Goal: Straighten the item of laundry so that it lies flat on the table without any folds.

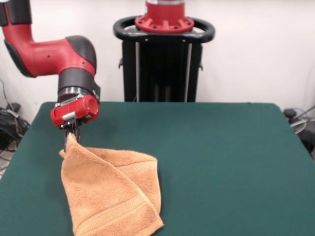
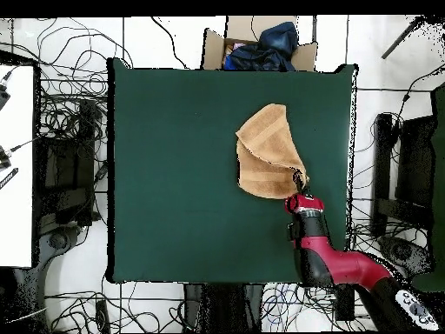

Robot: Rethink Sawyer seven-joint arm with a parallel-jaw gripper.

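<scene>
One gripper (image 1: 73, 133) is pinched shut on a raised corner of the peach terry towel (image 1: 110, 194), which lies folded over itself near the green table (image 1: 221, 157) edge. Step looks like mid-unfold: corner held, layers not yet spread. Next move probably calls for pulling that corner outward, away from the fold. Fingertips are mostly hidden by cloth; no label visible.

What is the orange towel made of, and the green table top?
The towel looks like soft terry cloth: a fuzzy, looped surface with flatter woven bands. The table top seems to be matte, felt-like fabric, with no shine. The gripper pinches a towel corner.
</scene>
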